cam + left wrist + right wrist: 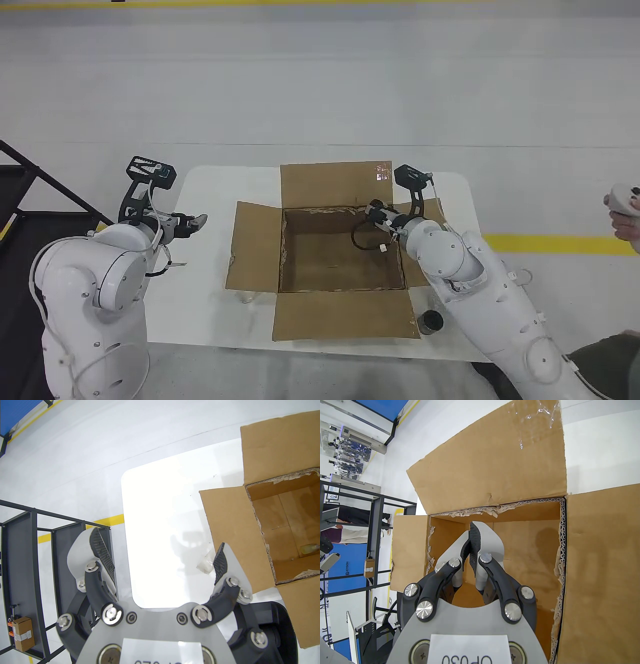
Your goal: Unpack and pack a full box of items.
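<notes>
I log right claw (473, 536) clenched, pads together, above the box (340, 312) at its far-right corner. Left claw (158, 538) released, over the table (205, 300) left of the box.

You have one open cardboard box (335, 185) on one surface (200, 300), and it has four flaps (345, 315) spread outward. Inside the box you can count one small pale bottle (310, 548). Outside it there are two loose things: one white crumpled bag (206, 563) and one small dark round container (432, 321). You have two tools, the left tool (158, 540) and the right tool (471, 535).
</notes>
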